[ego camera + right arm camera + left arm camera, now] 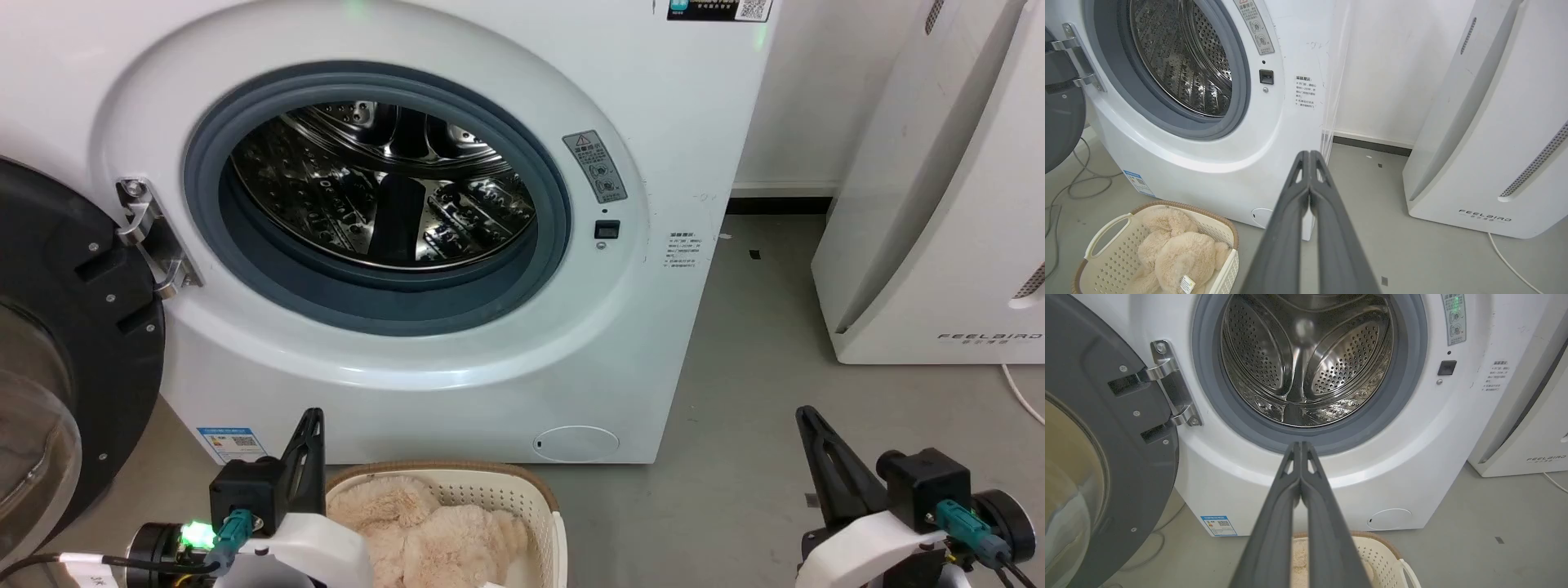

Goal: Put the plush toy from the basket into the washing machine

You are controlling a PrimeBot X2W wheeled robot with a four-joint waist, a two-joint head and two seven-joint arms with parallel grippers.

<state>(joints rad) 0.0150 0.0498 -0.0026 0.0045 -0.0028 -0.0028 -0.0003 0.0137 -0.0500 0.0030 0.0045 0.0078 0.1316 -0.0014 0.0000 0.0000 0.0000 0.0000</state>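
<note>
From the head view the plush toy [433, 531] lies in the basket [506, 483] on the floor [751, 367] below the open washing machine [653, 106]; the left wrist view, then the right, show the left claw [1301, 446] and right claw [1309, 154] clenched empty, so reaching down unopened would probably shove the toy or tip the basket.

A plain, utilitarian laundry corner. The washing machine [424, 392] fills the upper left (its door [82, 327] open), standing on bare grey floor [735, 392]. A white appliance [931, 245] stands at right.
</note>
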